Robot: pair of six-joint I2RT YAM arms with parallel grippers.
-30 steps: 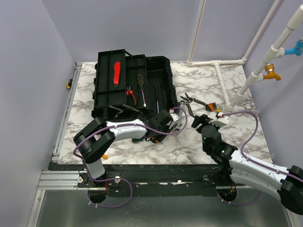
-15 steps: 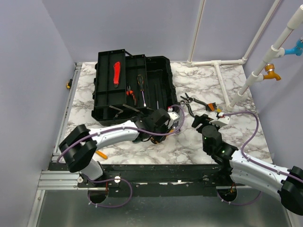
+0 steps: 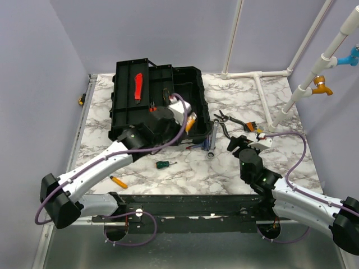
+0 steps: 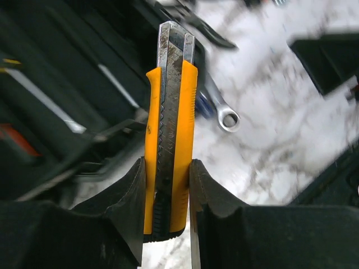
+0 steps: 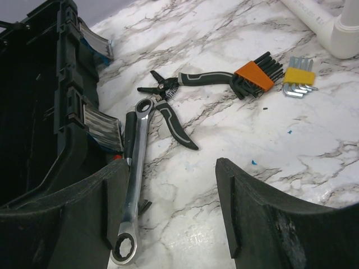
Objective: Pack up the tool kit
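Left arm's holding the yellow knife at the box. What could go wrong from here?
1. The left pincer grips the utility knife near its tail, with most of it sticking out, so it may pivot or slip.
2. Its metal tip leads and could snag the toolbox rim on the way in.
3. The ratchet wrench lies close beside the box wall; a sweeping arm might knock it.

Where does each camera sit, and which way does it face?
Top external: above and behind the bases, looking down on the table; the left arm and right arm show.
Left wrist: on the left arm, facing along the left gripper, shut on the utility knife.
Right wrist: low over the table, facing past the open right gripper toward the pliers.
Both wrist views share the ratchet wrench.
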